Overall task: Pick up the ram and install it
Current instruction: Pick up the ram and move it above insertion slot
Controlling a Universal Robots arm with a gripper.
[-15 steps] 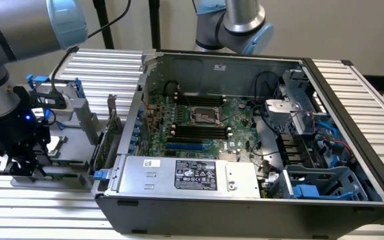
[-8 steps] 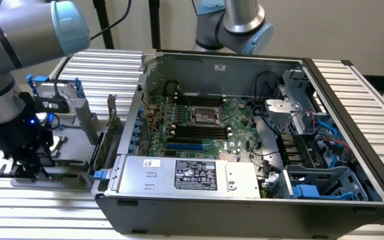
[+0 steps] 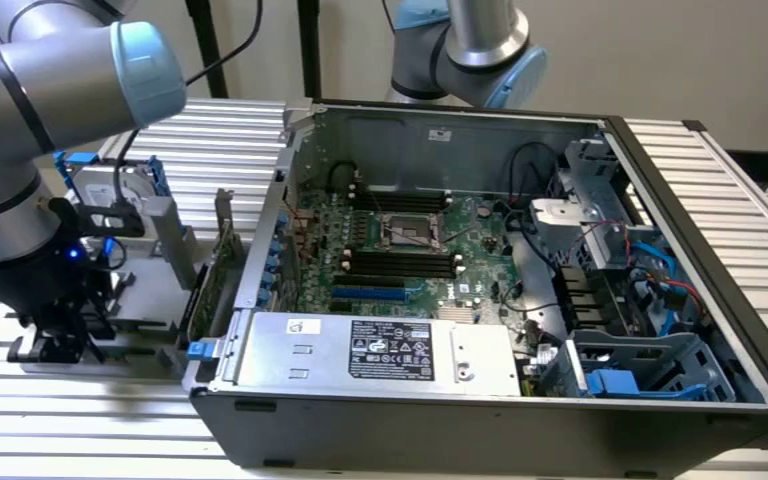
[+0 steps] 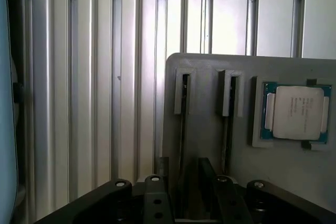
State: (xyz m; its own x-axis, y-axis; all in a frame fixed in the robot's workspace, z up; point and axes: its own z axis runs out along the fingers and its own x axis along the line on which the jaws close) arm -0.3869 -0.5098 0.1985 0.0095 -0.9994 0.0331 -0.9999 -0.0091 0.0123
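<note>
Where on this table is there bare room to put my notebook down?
Bare ribbed table lies in front of the computer case toward the exterior view's left, and in the strip beside the case at the exterior view's right. Crowded: inside the case, and around the grey holder where the open gripper hangs.

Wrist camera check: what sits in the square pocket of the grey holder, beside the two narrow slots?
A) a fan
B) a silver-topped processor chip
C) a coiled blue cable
B: a square, silver-topped processor chip with green edges lies in that pocket of the grey holder.
</note>
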